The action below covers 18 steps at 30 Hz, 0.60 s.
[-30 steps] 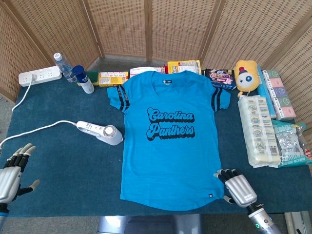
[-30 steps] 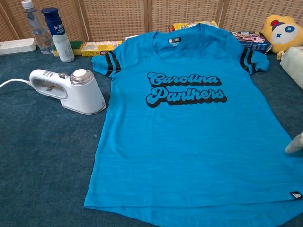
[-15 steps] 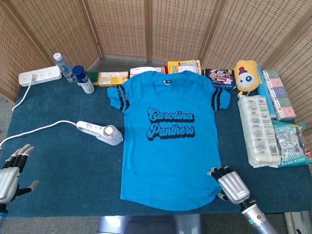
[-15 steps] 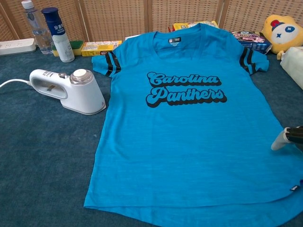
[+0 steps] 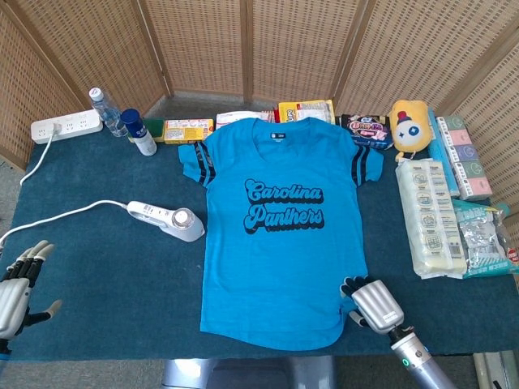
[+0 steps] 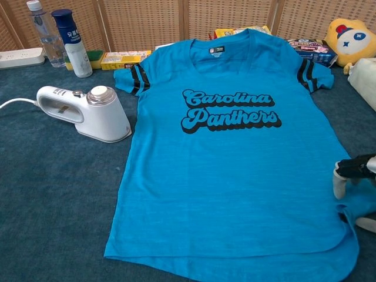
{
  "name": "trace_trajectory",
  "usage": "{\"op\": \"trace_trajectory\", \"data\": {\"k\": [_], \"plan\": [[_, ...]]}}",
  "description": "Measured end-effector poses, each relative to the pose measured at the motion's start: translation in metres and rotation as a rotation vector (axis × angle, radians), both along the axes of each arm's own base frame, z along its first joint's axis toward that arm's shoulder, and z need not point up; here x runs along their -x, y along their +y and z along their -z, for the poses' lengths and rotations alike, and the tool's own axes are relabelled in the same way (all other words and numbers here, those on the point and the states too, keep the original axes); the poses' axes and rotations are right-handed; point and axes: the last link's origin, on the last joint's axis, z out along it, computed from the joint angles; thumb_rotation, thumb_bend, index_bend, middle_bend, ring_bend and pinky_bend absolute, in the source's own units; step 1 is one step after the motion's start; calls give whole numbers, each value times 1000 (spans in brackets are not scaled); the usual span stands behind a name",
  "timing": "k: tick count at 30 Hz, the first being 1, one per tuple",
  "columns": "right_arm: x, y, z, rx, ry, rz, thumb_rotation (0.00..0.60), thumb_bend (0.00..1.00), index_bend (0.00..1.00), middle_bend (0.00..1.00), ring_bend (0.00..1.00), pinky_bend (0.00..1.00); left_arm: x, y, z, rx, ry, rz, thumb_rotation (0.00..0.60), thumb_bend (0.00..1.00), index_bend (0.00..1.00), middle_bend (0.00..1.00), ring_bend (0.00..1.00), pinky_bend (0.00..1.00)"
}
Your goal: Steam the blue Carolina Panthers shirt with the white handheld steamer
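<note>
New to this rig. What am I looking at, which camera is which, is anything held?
It is a two-armed robot with metal, human-like hands, steered remotely at a table. One picture looks down from its head; the other looks forward from its chest, lower and closer. On the blue cloth lies the shirt, flat, printed side up. The white steamer rests beside it, corded, untouched. Bottles, boxes, snack packs and a yellow plush line the far and right edges. The left hand hovers open at the near left corner, holding nothing. The right hand is at the shirt's near right corner, where the hem is bunched; whether it grips the cloth I cannot tell.
</note>
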Motion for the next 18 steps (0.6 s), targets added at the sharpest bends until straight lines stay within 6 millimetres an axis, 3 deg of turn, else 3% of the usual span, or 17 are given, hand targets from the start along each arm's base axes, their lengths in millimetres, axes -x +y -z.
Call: {"op": "trace_trajectory", "data": {"k": [4, 18], "plan": [[-1, 1, 2, -5, -1, -3, 600, 385, 518, 437, 463, 584, 0, 0, -2, -4, 0, 3, 600, 238, 0, 0, 0, 112], [3, 8, -3, -47, 59, -10, 600, 415, 481, 432, 437, 447, -2, 3, -2, -4, -2, 15, 600, 237, 0, 0, 0, 112]]}}
